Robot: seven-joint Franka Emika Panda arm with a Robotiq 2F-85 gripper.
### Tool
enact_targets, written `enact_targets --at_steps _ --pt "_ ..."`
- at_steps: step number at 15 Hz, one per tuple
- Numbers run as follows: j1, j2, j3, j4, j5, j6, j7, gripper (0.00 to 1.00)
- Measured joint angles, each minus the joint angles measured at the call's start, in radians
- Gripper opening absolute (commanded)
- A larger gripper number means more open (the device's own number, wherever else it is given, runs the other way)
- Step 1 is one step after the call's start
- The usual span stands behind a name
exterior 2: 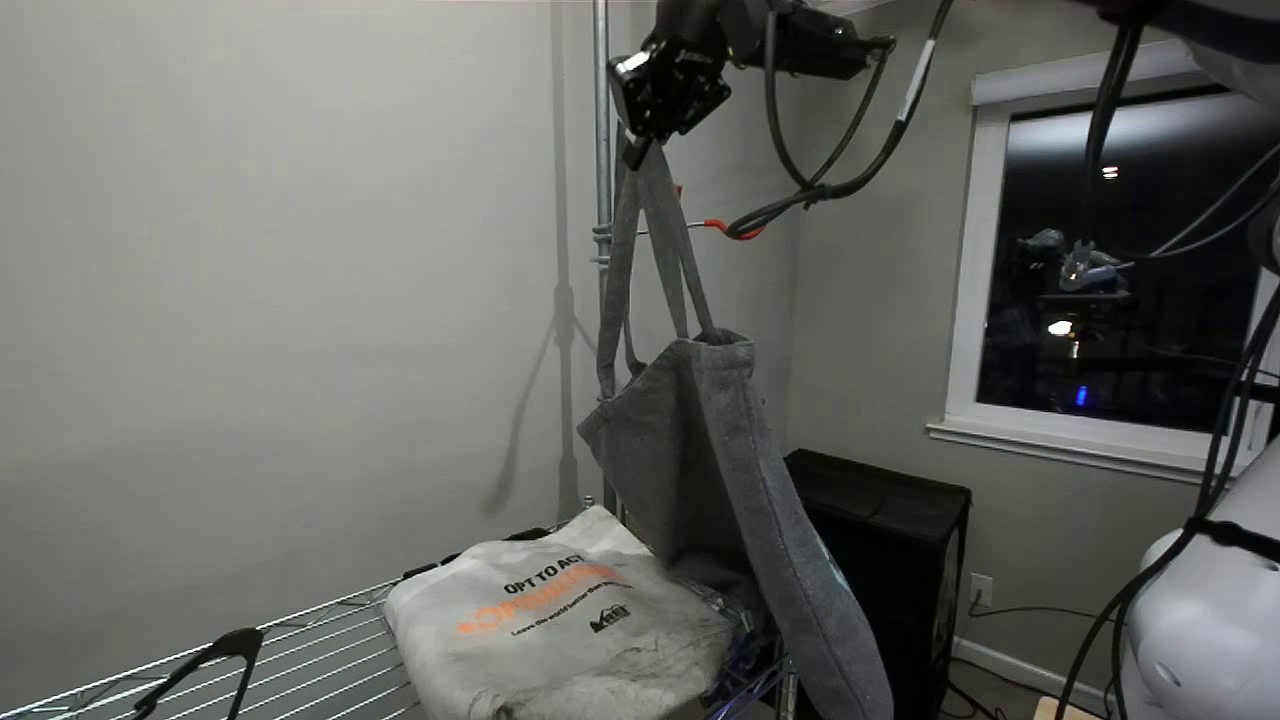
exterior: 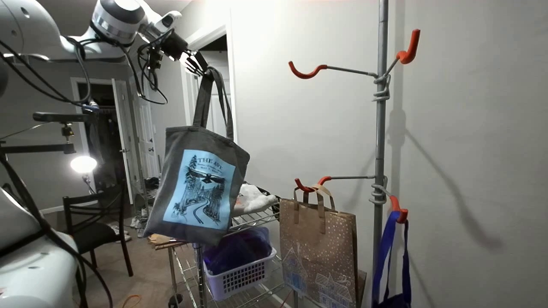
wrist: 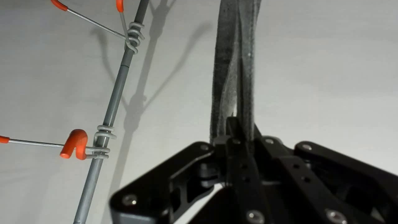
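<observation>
A dark grey tote bag with a pale blue printed panel hangs in the air from its straps. My gripper is shut on the tops of those straps, and the bag tilts a little. In an exterior view the tote bag shows its side, hanging beside a white bag on a shelf. The wrist view shows the straps running up from between the fingers; the bag's body is out of that frame. Part of the strap loops is hidden by the fingers.
A metal pole bears red-tipped hooks; the upper hook carries nothing. A brown paper bag and a blue bag hang lower. A wire shelf holds a white bag, above a basket. A chair stands behind.
</observation>
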Motion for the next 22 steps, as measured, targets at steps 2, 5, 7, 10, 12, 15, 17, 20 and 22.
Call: enact_targets --at_steps 2,5,7,10,12,15,17,20,22 --pt "-0.004 0.045 0.030 0.022 -0.044 0.014 0.053 0.04" --pt "-0.002 0.114 0.078 0.063 -0.118 0.021 0.127 0.04" --pt "0.003 0.155 0.103 0.087 -0.170 0.039 0.171 0.04" --pt "0.031 0.213 0.112 0.100 -0.271 0.094 0.242 0.04" --pt "0.053 0.259 0.110 0.102 -0.354 0.126 0.292 0.04" --pt "0.109 0.337 0.087 0.124 -0.459 0.150 0.353 0.04" --pt "0.163 0.388 0.054 0.152 -0.479 0.151 0.372 0.04" --pt "0.252 0.453 -0.011 0.187 -0.479 0.150 0.396 0.04" --pt "0.307 0.481 -0.061 0.203 -0.479 0.150 0.409 0.19"
